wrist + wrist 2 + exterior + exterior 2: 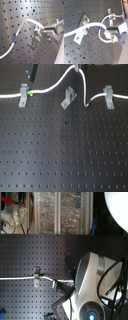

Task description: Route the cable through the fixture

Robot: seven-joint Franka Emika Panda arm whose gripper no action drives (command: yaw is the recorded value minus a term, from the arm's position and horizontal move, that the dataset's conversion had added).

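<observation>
The white cable [52, 85] runs from the first exterior view's left through a square grey clip [23, 95], its green band [31, 92] just past it. It rises to my gripper [77, 67] at the top edge, drops to the blue band [88, 102], then passes through a second square clip [108, 95]. The diagonal grey fixture [68, 98] stands below the raised loop, with no cable in it. In the first wrist view the gripper [45, 29] is shut on the cable [23, 25] just above the fixture [36, 35]; the blue band [15, 38] shows too.
The black perforated board [65, 149] stretches toward the first exterior view's bottom. In the second exterior view the arm's white body [92, 287] hides the board's right part, and clear boxes [60, 212] stand beyond the board's far edge.
</observation>
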